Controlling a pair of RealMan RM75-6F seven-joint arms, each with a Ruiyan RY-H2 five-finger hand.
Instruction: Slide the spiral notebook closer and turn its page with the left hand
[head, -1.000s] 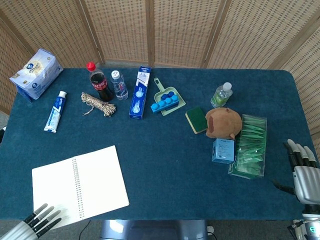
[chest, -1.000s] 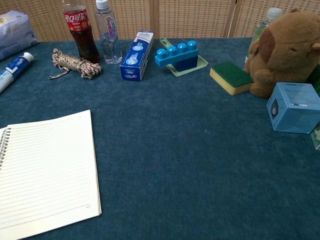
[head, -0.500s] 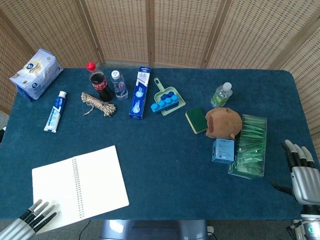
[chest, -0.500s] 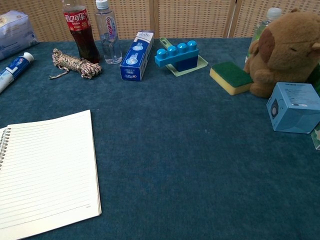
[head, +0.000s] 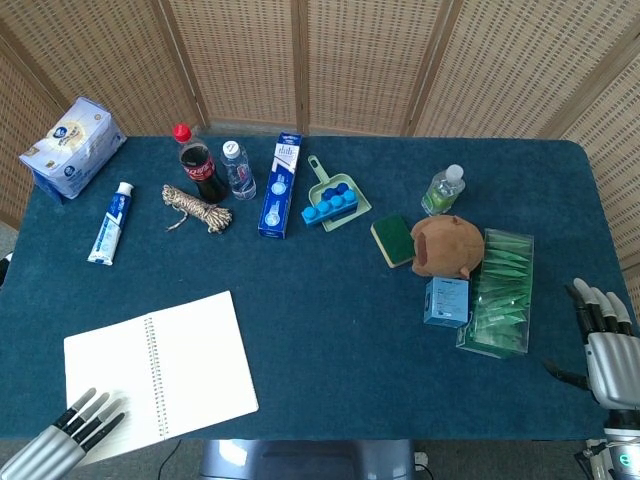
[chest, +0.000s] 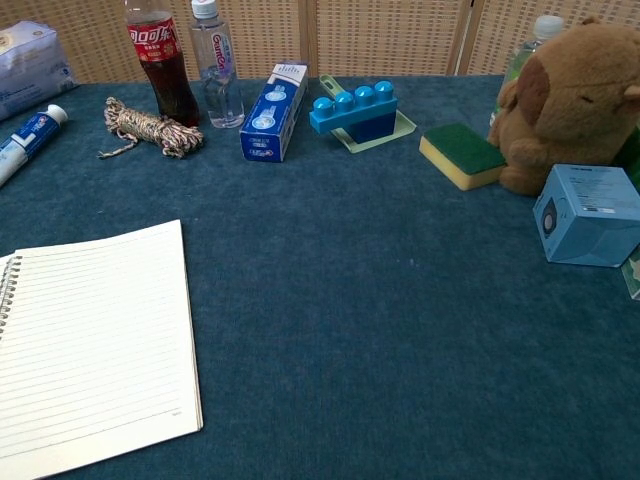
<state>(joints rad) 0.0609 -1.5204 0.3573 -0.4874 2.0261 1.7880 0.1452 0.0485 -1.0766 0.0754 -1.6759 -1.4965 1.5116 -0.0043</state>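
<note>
Progress looks slight: your white spiral-bound notebook (head: 158, 369) lies open flat at the near left edge of the blue cloth table (head: 330, 300), no page lifted. Your left hand (head: 62, 440) hovers at its near corner, fingers spread, holding nothing; sliding and turning remain.

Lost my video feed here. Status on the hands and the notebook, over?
Left hand open, fingertips over notebook's near-left corner. Right hand open, idle at table's right edge. Notebook lies open, flat. Nothing in the way.
</note>
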